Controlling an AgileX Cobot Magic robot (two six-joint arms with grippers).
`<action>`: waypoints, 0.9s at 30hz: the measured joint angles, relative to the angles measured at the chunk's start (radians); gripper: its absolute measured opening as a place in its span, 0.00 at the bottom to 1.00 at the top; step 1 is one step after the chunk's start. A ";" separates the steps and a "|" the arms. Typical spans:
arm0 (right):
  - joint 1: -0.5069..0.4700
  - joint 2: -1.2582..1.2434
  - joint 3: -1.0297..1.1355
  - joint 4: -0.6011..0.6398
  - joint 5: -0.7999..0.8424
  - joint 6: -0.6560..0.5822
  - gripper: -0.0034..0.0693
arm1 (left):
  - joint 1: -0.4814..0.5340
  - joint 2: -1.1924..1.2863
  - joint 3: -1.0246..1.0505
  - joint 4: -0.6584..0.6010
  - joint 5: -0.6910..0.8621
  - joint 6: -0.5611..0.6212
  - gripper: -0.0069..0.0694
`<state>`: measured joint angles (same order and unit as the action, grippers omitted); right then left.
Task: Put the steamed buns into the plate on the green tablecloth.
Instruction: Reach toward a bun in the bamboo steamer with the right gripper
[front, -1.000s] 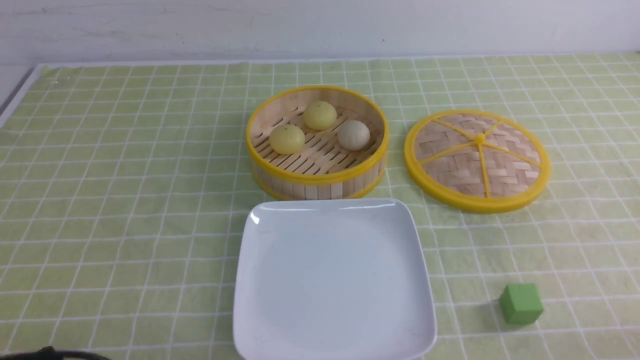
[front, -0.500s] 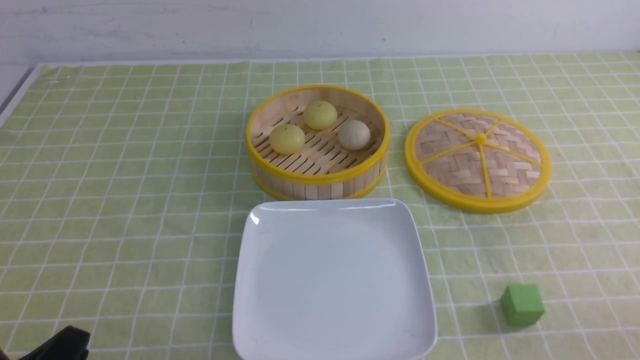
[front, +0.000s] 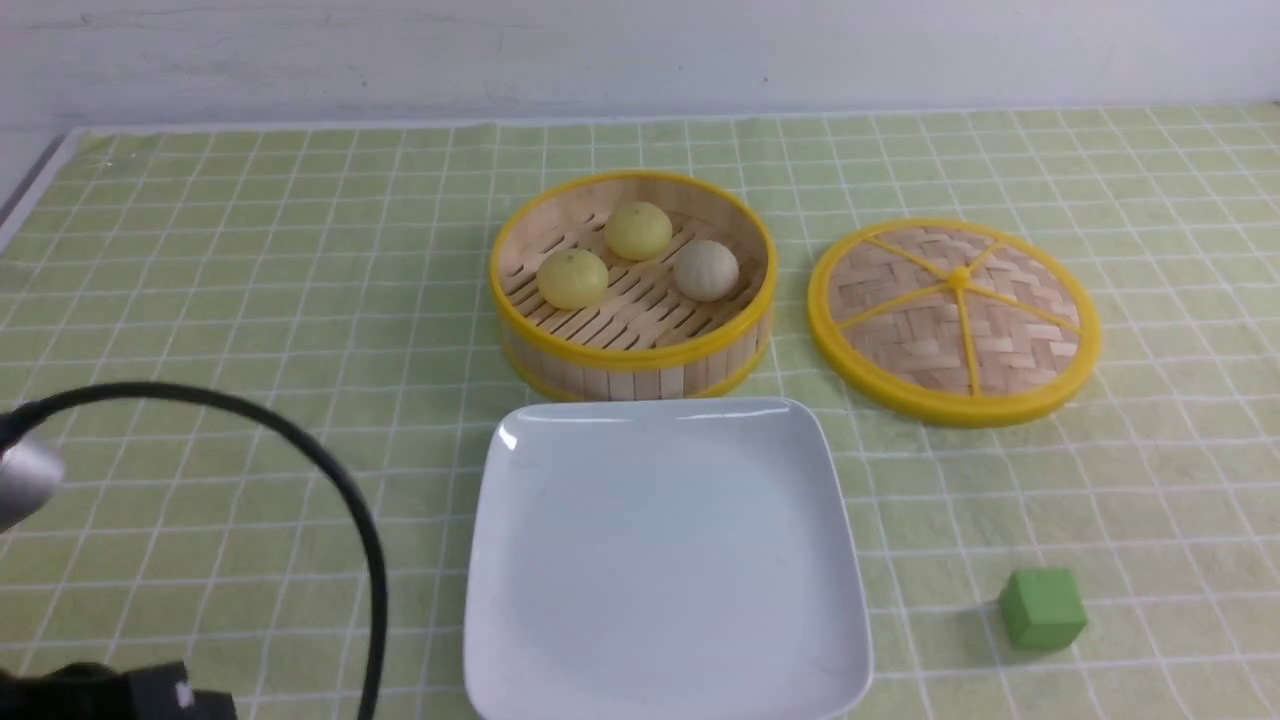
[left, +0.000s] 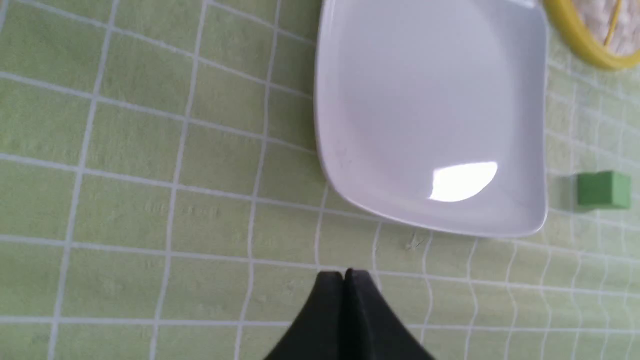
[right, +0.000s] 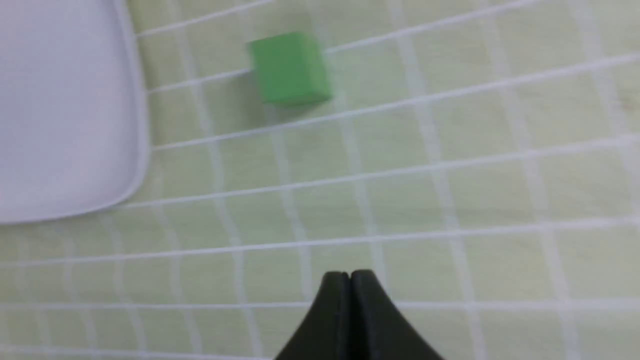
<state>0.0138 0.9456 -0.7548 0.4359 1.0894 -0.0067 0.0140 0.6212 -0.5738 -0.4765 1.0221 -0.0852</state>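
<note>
from where i stand the left arm (front: 110, 692) shows only as a matte black block, with a small white mark on its face. a thick black cable (front: 377, 600) curves above it in one smooth arc, near a blurred silver-grey cylinder (front: 22, 480). the left gripper (left: 344, 273) is two plain black fingers tapering to rounded tips, only a thin seam between them; the right gripper (right: 349, 274) looks just the same

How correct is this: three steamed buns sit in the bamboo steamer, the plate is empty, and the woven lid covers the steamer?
One part is wrong. The front view shows the woven lid lying on the green tablecloth, right of the open bamboo steamer. The three steamed buns do sit inside, and the plate is empty.
</note>
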 joint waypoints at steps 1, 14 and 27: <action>0.002 0.013 -0.002 0.019 -0.006 0.000 0.05 | 0.000 0.007 -0.002 0.000 -0.002 0.010 0.09; 0.283 0.696 -0.535 0.318 -0.224 -0.457 0.57 | 0.000 0.169 -0.018 0.030 -0.053 0.085 0.26; 0.373 1.406 -1.492 -0.155 -0.063 -0.174 0.62 | 0.000 0.169 -0.018 0.034 -0.053 0.085 0.35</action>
<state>0.3872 2.3518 -2.2465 0.2810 1.0260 -0.1809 0.0140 0.7898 -0.5920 -0.4420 0.9687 0.0000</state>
